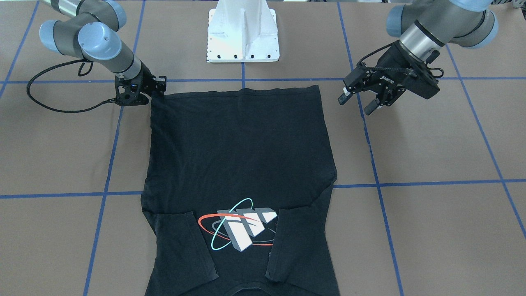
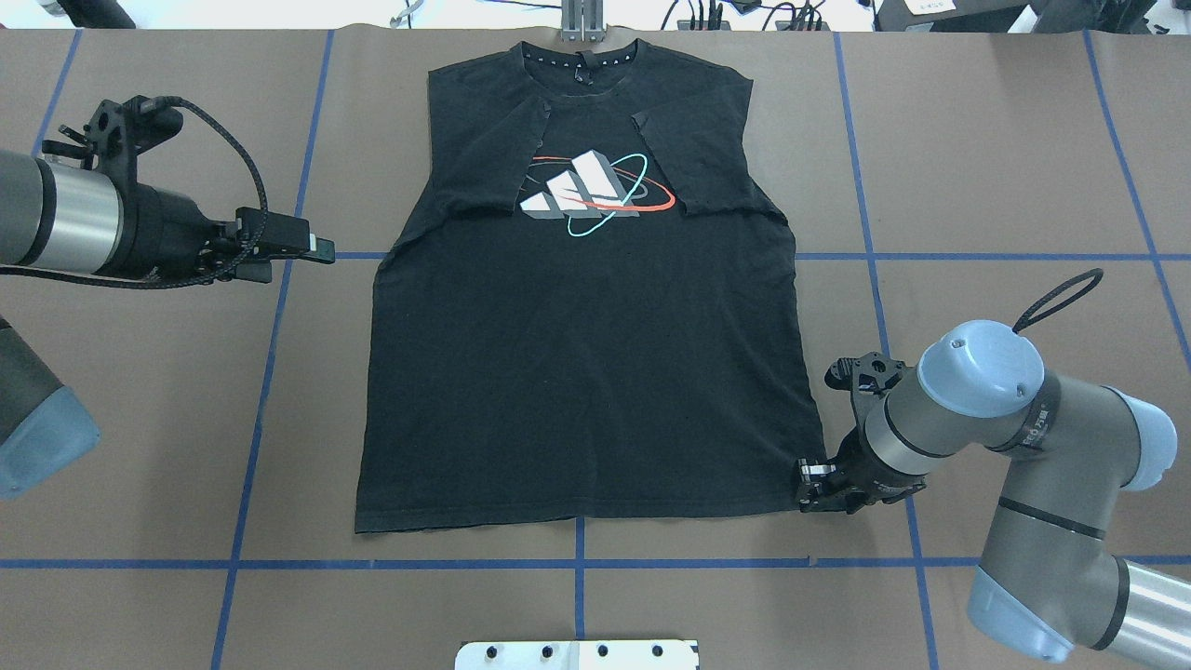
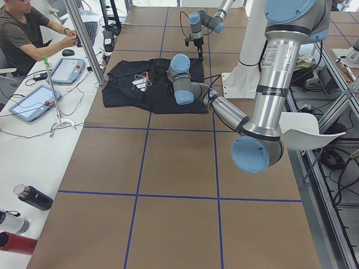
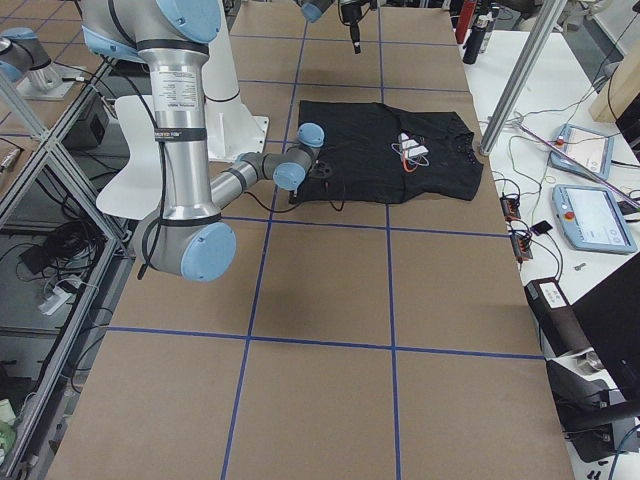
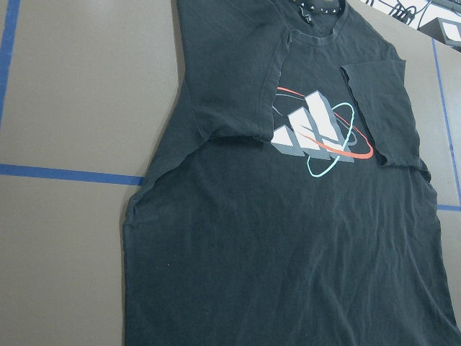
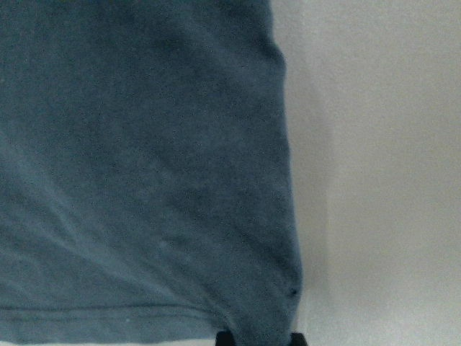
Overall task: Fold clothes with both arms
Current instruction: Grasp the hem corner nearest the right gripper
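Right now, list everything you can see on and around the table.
T-shirt: one, black, printed front up, flat mid-table, sleeves folded in.
Table: one, brown, blue tape grid.
Base: one, white, table's robot edge.
Tablets: two, grey, side desk.
Bottles: three, black, pale, red, side desk.
Person: one, seated at side desk.
Left gripper: one, black, open, raised beside T-shirt.
Right gripper: one, black, at T-shirt's hem corner.

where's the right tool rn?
Overhead view, lower right: the right tool is down at the T-shirt's hem corner nearest the robot, on its right side, just above the blue tape line.
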`<state>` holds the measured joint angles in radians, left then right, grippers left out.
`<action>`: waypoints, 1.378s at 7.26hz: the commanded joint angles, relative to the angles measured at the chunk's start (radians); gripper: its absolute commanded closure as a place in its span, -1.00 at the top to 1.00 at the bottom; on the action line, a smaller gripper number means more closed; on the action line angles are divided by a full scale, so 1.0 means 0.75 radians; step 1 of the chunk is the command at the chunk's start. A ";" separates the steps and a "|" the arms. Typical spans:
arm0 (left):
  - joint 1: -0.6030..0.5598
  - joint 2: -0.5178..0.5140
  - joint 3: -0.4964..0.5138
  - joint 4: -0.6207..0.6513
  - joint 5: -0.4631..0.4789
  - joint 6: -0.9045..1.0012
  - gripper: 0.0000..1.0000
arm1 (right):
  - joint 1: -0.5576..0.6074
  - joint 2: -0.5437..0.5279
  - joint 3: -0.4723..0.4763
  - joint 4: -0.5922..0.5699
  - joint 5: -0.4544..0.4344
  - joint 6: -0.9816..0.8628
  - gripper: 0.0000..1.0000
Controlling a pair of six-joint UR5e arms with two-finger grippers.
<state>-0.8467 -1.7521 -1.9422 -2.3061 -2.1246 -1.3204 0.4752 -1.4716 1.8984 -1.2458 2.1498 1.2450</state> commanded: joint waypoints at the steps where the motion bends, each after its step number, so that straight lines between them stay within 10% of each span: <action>1: 0.000 -0.002 0.000 -0.001 0.000 0.002 0.97 | -0.002 0.003 0.009 0.000 -0.001 -0.003 -0.60; 3: 0.000 -0.002 0.000 0.001 0.002 0.002 0.97 | -0.002 0.003 0.013 0.000 -0.001 0.003 -0.99; 10: 0.250 0.082 -0.057 -0.003 0.142 -0.226 0.97 | 0.004 0.009 0.101 0.000 0.011 0.011 -1.00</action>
<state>-0.7526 -1.7023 -1.9718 -2.3082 -2.0796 -1.4084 0.4773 -1.4644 1.9561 -1.2456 2.1580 1.2517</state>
